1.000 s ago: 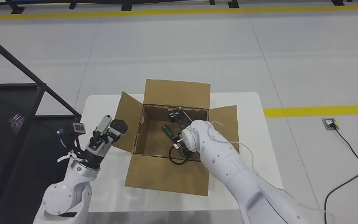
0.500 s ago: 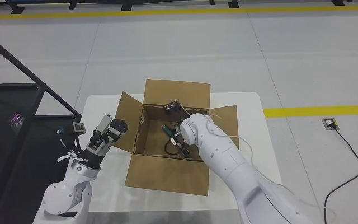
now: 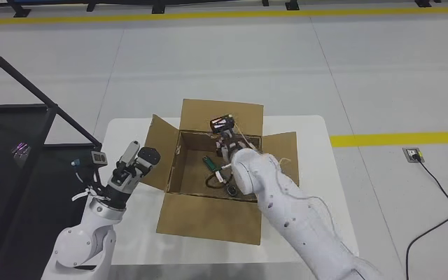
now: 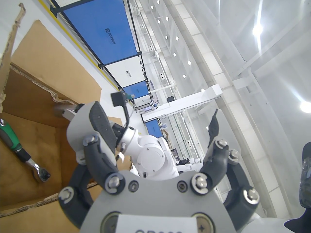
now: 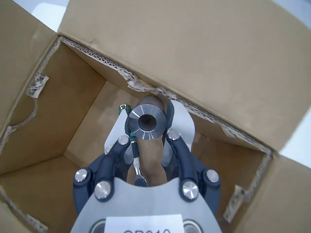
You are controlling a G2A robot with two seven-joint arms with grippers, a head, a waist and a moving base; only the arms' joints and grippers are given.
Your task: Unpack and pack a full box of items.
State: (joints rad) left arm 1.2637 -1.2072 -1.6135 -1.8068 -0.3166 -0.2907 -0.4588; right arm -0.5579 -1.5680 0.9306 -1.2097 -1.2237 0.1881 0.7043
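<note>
Over the last second the right gripper has risen toward the box's far wall, nearer the counter's far edge, pinching a steel sleeve across its barrel. The left gripper sits spread beside the left flap. I'd judge the sleeve heavy, rigid and slick, so a firm mid-barrel squeeze suits it.

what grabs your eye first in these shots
A grey hollow metal cylinder clamped in the right gripper, inside the open brown cardboard box on the white table. A green-handled ratchet wrench lies on the box floor; the left gripper hangs open beside the box's flap.
</note>
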